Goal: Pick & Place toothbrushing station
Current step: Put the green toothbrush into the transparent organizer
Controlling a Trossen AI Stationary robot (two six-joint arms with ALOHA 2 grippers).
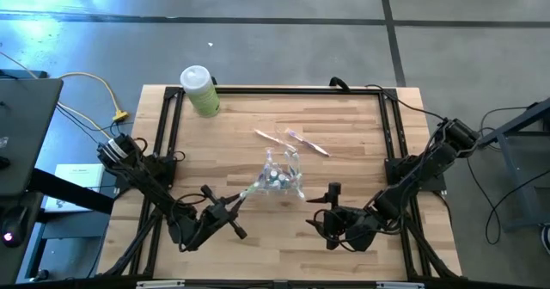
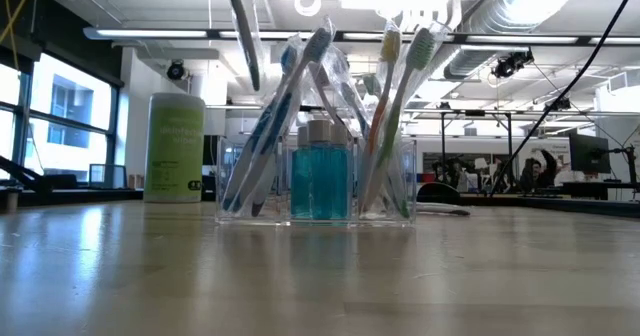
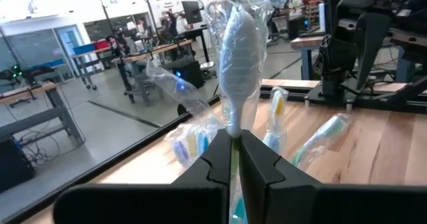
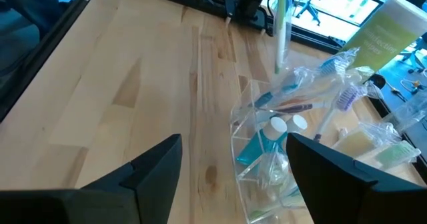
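A clear plastic organizer (image 1: 280,177) stands mid-table and holds several wrapped toothbrushes and small blue bottles (image 2: 322,181). It also shows in the right wrist view (image 4: 280,141). My left gripper (image 1: 234,205) is just left of and nearer than the organizer. It is shut on a green-handled toothbrush in a clear wrapper (image 3: 239,51), whose handle end hangs down toward the organizer's left side (image 1: 257,187). My right gripper (image 1: 331,210) is open and empty, well above the table just right of the organizer. Two more wrapped toothbrushes (image 1: 294,139) lie flat on the table beyond the organizer. My left gripper pinches the toothbrush's thin green handle (image 3: 235,159) between its two fingers, just behind the wrapped head. The fingers come from the table's near left and lie across the upright brush. The brush is lifted clear of the table. Its handle end does not touch the organizer.
A pale green canister with a white lid (image 1: 199,89) stands at the table's far left corner. A black frame rail (image 1: 284,89) runs around the table. Bare wood lies on the near side (image 1: 275,237) between the two grippers.
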